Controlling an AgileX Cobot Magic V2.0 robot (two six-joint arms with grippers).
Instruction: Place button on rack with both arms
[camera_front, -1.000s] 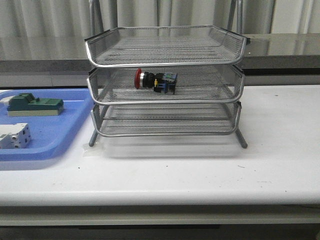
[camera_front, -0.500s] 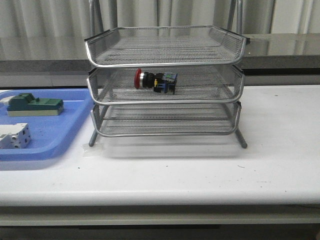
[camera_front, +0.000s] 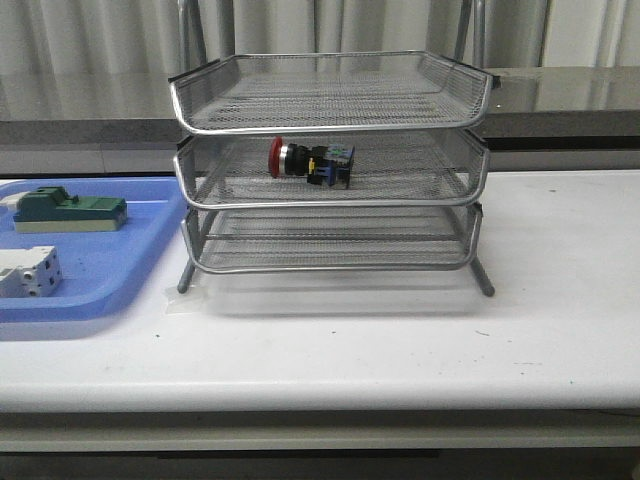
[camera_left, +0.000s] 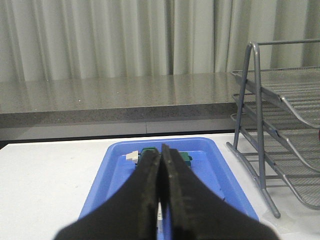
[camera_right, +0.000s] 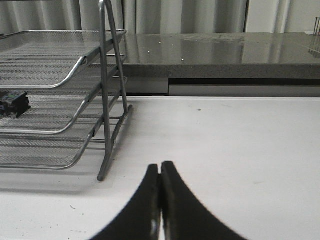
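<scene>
The button (camera_front: 311, 163) lies on its side in the middle tray of the rack (camera_front: 330, 170), far from both my sets of fingers. My left fingers (camera_left: 160, 192) are pressed together and hold nothing; they point level toward the blue tray (camera_left: 120, 172), well short of it. My right fingers (camera_right: 160, 200) are pressed together too, empty, held level well short of the rack. I think the button is small, light and hard. Its round red cap looks slippery, so I would pinch the blocky dark end.
</scene>
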